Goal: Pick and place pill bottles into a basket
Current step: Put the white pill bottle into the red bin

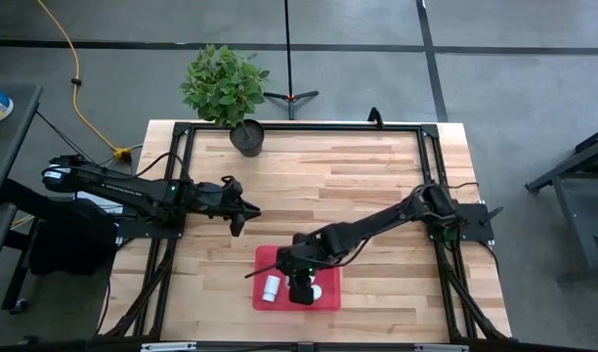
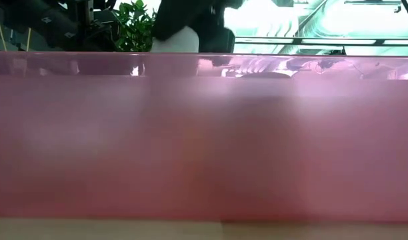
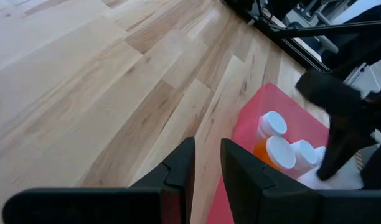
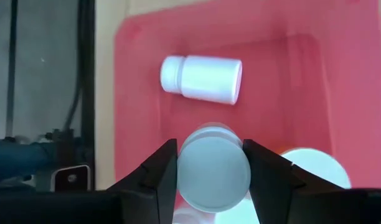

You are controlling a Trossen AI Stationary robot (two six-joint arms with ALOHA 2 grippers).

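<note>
Right gripper sits over the red basket, fingers clamped on a white-capped pill bottle held cap-up between them — beyond it a white bottle lies on its side on the basket floor, and another white cap shows just beside one finger. Left gripper hangs over bare wood short of the basket's edge, fingers a narrow gap apart, holding nothing — more bottles stand in the basket ahead of it.

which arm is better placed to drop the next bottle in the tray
Right: its gripper already holds a white-capped bottle directly over the red tray. The left gripper hangs empty beside the tray.
</note>
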